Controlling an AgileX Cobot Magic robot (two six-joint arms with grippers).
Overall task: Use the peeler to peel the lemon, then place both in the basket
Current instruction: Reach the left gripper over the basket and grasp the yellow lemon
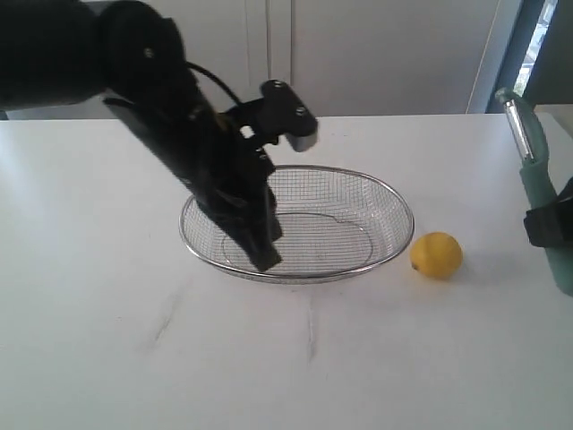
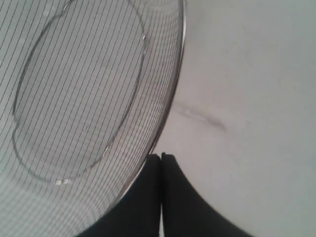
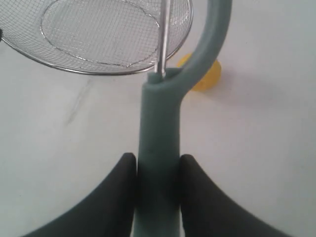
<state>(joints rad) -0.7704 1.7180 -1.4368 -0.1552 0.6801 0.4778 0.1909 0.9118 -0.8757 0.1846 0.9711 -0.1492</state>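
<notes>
Peeler (image 1: 534, 170) clamped by its teal handle in the right gripper (image 3: 157, 165), long axis roughly upright, blade end up, at the right edge of the exterior view. Lemon (image 1: 436, 254) loose on the white table (image 1: 107, 340), just outside the wire basket (image 1: 407, 215) rim — between basket and peeler, nearer the right arm. Left gripper (image 2: 161, 159) pinched closed on nothing, tips at the basket's near rim. Peeling apparently not yet begun.

The left gripper (image 1: 263, 258) is held angled down, pressed shut; the right gripper (image 3: 158, 165) is clamped around the peeler (image 3: 159, 116).
</notes>
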